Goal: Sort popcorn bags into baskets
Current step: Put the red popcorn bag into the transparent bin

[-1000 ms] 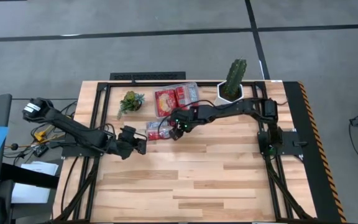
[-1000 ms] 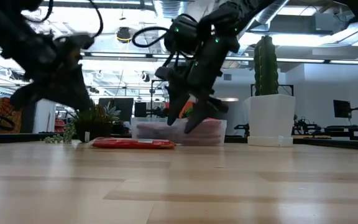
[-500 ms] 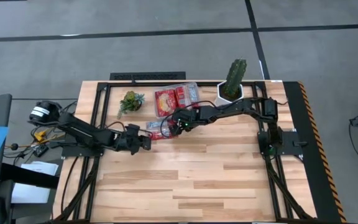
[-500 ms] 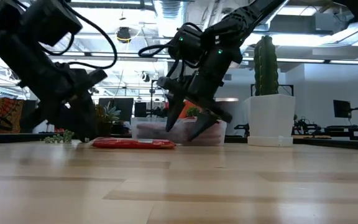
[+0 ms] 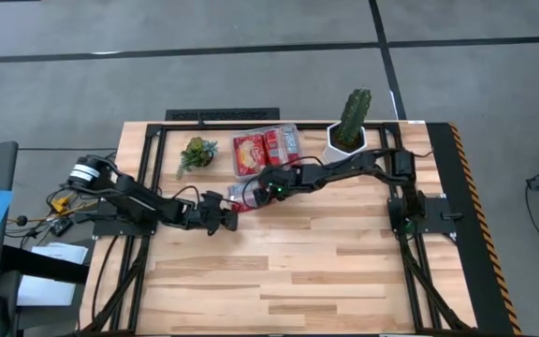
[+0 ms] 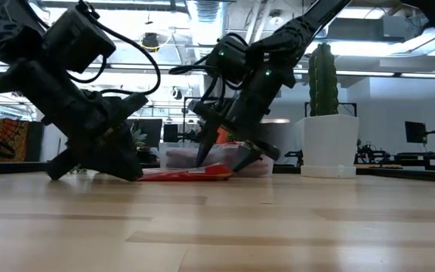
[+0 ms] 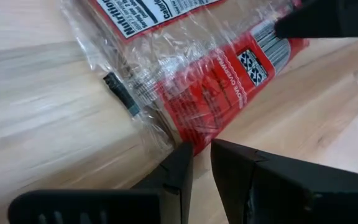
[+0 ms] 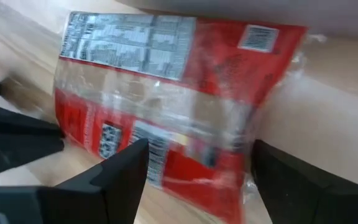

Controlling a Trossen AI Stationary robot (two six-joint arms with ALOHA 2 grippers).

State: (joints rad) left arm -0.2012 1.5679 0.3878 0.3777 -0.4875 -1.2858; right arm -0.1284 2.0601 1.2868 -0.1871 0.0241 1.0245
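High: left gripper (image 5: 226, 220) beside bag (image 5: 237, 194) on table (image 5: 326, 271), just in front of tub (image 5: 289, 134) with packets; right gripper (image 5: 254, 192) over bag
Low: right fingers (image 6: 246, 158) spread, tips astride bag (image 6: 187, 173)
Left wrist: fingers (image 7: 178, 173) nearly pressed together at bag (image 7: 229, 74) edge
Right wrist: fingers (image 8: 120, 175) wide apart over bag (image 8: 185, 99)

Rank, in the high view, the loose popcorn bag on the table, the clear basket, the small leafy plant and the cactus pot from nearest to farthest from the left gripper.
From the left gripper:
1. Loose popcorn bag, at its fingertips, with the right gripper at its other side.
2. Small leafy plant, toward the table's back edge.
3. Clear basket, back centre; close to the plant's rank.
4. Cactus pot, back right.
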